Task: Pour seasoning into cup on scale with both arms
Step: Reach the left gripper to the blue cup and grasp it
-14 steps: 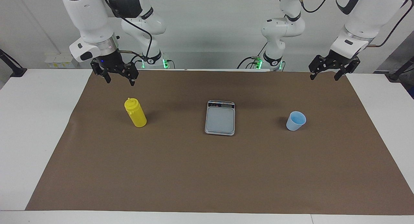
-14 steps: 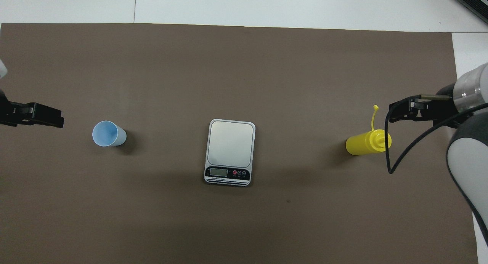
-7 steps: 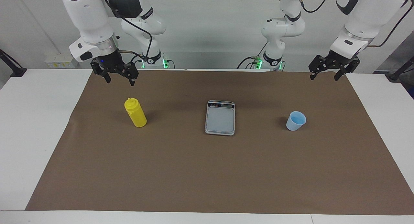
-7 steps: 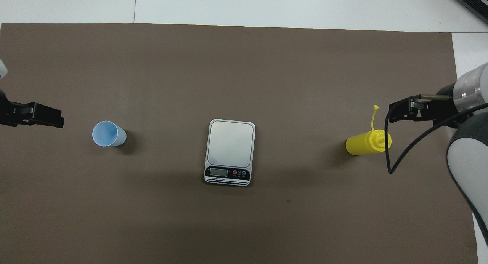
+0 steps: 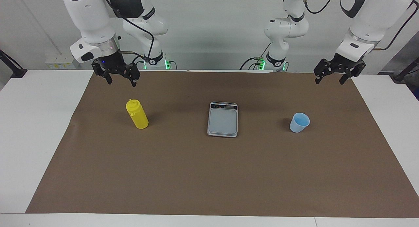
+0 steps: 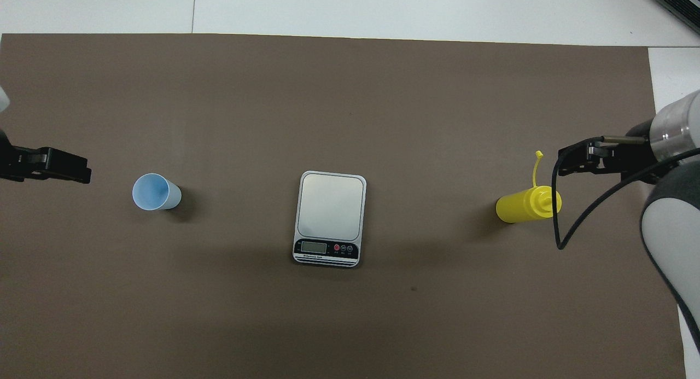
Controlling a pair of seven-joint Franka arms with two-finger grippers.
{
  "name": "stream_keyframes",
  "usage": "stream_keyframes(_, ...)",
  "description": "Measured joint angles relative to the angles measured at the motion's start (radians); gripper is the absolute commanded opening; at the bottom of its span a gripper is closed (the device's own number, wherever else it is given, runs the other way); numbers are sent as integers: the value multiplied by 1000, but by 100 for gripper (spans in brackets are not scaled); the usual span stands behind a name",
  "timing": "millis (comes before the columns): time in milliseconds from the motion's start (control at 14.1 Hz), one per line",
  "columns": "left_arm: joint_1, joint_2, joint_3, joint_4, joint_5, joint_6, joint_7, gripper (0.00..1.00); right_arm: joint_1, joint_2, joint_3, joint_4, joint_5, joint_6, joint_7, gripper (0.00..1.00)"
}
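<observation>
Blue cup (image 5: 299,122) beside scale (image 5: 222,119)

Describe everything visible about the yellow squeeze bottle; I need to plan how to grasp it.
The yellow squeeze bottle is a small cylinder of bright, opaque plastic with a ribbed nozzle cap and a thin tethered tip cap hanging loose off the nozzle, seen in the overhead view. It stands upright on the brown mat, toward the right arm's end of the table, level with the scale. Nothing touches it but the mat. The right gripper hangs open above the mat, clear of the bottle.
</observation>
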State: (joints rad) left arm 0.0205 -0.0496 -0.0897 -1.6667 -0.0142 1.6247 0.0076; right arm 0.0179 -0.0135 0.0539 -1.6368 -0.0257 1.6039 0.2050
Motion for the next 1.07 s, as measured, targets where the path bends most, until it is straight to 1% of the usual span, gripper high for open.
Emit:
stream_keyframes(426, 42, 15, 5, -258, 0, 282, -4, 100, 0, 0, 0, 0, 0, 0, 0, 100)
stream_keyframes(781, 67, 58, 7, -443, 0, 540, -11, 100, 0, 0, 0, 0, 0, 0, 0, 100)
stream_keyframes(923, 68, 67, 7, -480, -3, 586, -31, 100, 0, 0, 0, 0, 0, 0, 0, 100)
stream_keyframes(1065, 68, 78, 5, -493, -14, 610, -60, 100, 0, 0, 0, 0, 0, 0, 0, 100)
